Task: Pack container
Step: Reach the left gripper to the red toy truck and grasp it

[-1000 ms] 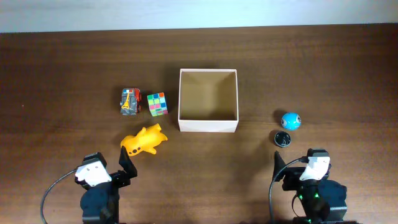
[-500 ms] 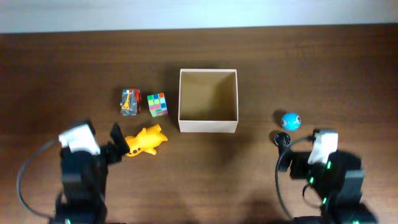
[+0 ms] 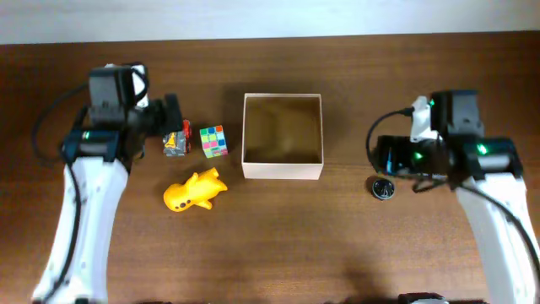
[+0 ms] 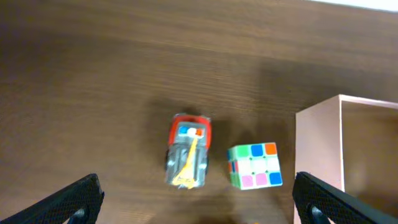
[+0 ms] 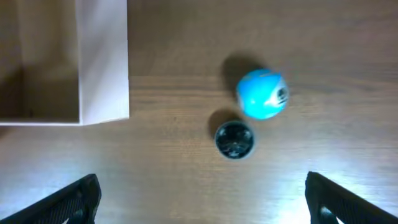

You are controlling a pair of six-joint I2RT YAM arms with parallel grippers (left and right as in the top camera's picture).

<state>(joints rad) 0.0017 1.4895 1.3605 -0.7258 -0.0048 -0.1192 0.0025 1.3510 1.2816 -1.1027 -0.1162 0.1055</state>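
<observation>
The container [image 3: 283,170], a square white-walled box with a tan inside, stands mid-table and holds nothing; its wall shows in the left wrist view [image 4: 318,134] and the right wrist view [image 5: 103,62]. My left gripper [image 3: 169,116] is open and empty [image 4: 199,202], hovering above a small toy car [image 3: 175,139] [image 4: 188,151] and a colour cube [image 3: 213,141] [image 4: 254,165]. My right gripper [image 3: 384,157] is open and empty [image 5: 202,199], above a blue ball [image 5: 262,93] and a dark ball [image 3: 384,187] [image 5: 234,139]. The arm hides the blue ball in the overhead view.
A yellow toy animal [image 3: 195,190] lies on the brown wooden table in front of the car and cube. A white wall runs along the table's far edge [image 3: 270,17].
Both arms have swung from the near edge out over the table: the left to above the toy car, the right to above the blue ball. No toy has moved.
</observation>
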